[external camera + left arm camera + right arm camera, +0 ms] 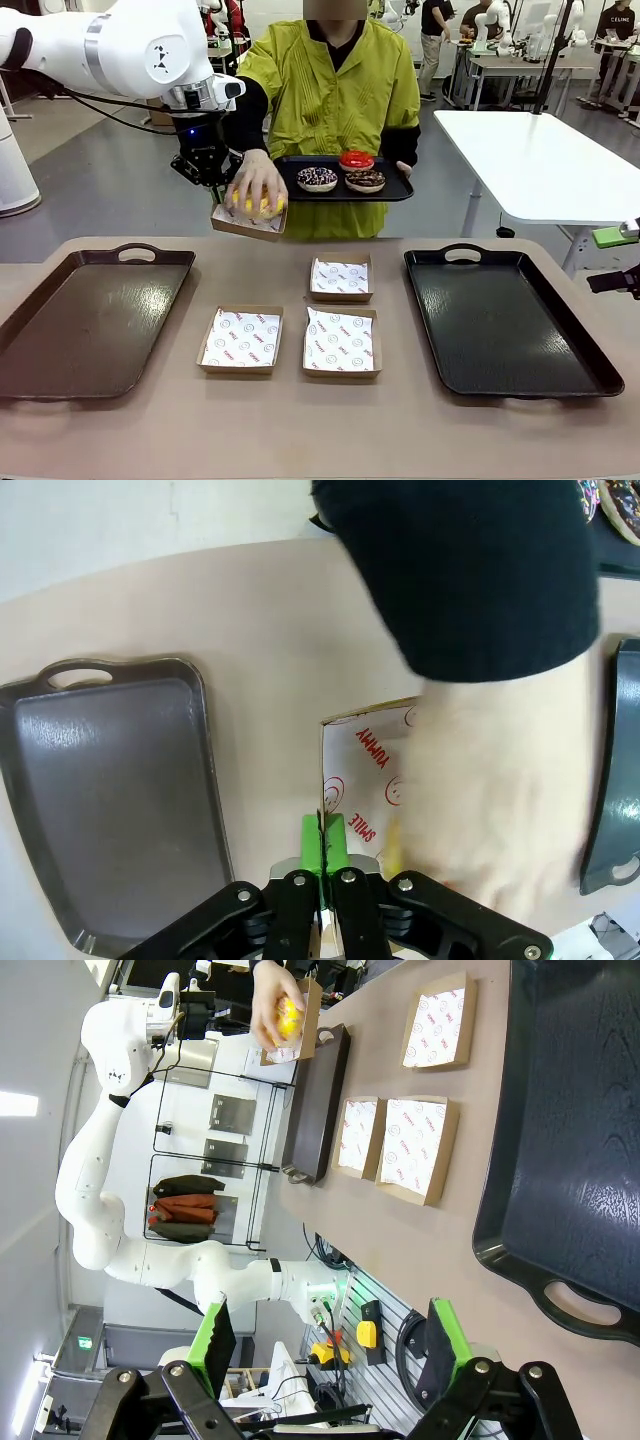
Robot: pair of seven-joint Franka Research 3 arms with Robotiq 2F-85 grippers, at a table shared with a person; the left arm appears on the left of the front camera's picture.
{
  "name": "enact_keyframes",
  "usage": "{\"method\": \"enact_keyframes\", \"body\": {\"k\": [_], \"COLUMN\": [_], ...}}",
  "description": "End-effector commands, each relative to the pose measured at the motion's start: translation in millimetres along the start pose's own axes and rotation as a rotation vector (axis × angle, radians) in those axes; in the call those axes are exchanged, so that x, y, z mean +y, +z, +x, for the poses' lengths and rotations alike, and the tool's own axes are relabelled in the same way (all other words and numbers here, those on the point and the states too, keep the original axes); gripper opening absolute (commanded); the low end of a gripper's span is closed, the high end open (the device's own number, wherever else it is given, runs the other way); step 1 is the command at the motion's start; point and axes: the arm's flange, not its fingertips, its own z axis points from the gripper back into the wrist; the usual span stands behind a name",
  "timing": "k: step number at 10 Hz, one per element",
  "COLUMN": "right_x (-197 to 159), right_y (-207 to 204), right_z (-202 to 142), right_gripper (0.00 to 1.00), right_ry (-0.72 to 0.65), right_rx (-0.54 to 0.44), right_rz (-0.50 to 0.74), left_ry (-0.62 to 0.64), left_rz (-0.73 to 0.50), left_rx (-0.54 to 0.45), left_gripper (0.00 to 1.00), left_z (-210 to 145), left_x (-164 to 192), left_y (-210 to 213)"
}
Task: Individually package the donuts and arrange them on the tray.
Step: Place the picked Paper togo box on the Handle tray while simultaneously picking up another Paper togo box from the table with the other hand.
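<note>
While the left gripper point(215, 188) pinches shut on the rim of the lifted box point(246, 224) and a person's hand point(255, 182) sets the yellow donut point(264, 208) into it, three donuts point(318, 178) wait unpacked just behind that box, and the right gripper point(330, 1338), well apart from it, gapes empty.

Left arm point(110, 45) reaches in from the left, wrist pointing down, left gripper point(215, 190) held high, jaws pinched shut on a box point(245, 222) edge. Right gripper point(330, 1335) high at the right side, fingers spread wide, holding nothing. Person's hand point(256, 183) palm-down just beside left gripper, fingers curled, dark sleeve point(245, 112) behind it
</note>
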Motion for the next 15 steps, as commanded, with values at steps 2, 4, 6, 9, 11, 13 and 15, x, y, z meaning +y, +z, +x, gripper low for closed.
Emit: {"method": "enact_keyframes", "body": {"k": [2, 4, 6, 9, 11, 13, 15], "right_x": [0, 0, 0, 0, 32, 75, 100], "right_y": [1, 1, 1, 0, -34, -79, -142], "right_z": [0, 0, 0, 0, 47, 110, 167], "right_gripper": [1.0, 1.0, 1.0, 1.0, 1.0, 1.0, 1.0], "right_ry": [0.0, 0.0, 0.0, 0.0, 0.006, 0.006, 0.009], "right_rx": [-0.001, -0.001, -0.001, 0.0, 0.045, 0.101, 0.157], "right_rz": [0.015, 0.015, 0.015, 0.0, -0.099, -0.245, -0.384], "left_ry": [0.003, 0.003, 0.003, 0.0, -0.072, -0.032, 0.036], "left_rz": [0.002, 0.002, 0.002, 0.0, -0.013, -0.015, 0.024], "left_rx": [-0.012, -0.012, -0.012, 0.0, 0.137, 0.131, 0.141], "left_gripper": [0.0, 0.0, 0.0, 0.01, 0.01, 0.01, 0.01], "left_z": [1, 1, 1, 0, -13, -27, -45], "left_x": [2, 2, 2, 0, 40, 100, 153], "left_y": [3, 3, 3, 0, 21, 49, 54]}}
